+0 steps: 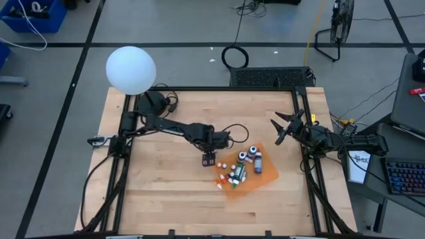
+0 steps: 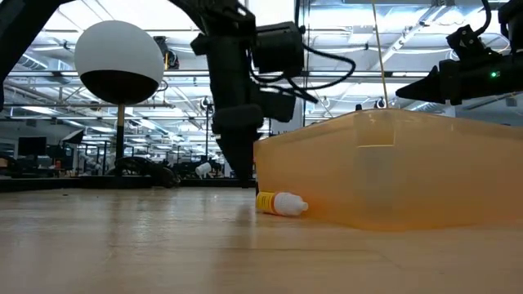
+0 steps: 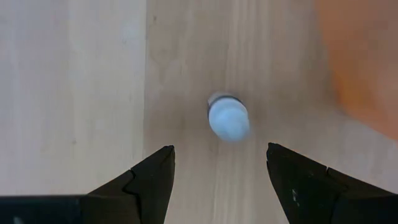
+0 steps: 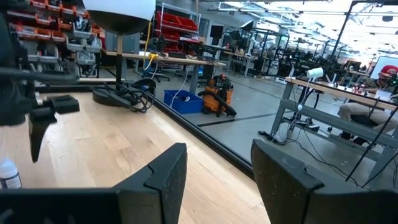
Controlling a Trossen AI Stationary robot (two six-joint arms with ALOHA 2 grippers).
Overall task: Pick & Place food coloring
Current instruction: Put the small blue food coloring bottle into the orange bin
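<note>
Several tiny food coloring bottles (image 1: 244,166) lie on an orange translucent tray (image 1: 264,178) right of the table's middle. Small whitish ones (image 1: 224,165) rest on the wood beside it. In the low view a yellow bottle with a white cap (image 2: 282,203) lies on its side by the tray wall (image 2: 392,175). My left gripper (image 1: 209,160) points down, open, just left of the tray. A bottle with a pale blue top (image 3: 228,118) stands upright on the table below it, just ahead of the gap between the fingers (image 3: 219,148), untouched. My right gripper (image 1: 279,129) waits open at the table's right edge.
A white globe lamp (image 1: 131,70) stands at the table's far left corner. Bare wood lies left of and nearer than the tray. Black frame rails (image 1: 305,166) run along the table's sides. Cables (image 1: 236,133) trail from the left arm.
</note>
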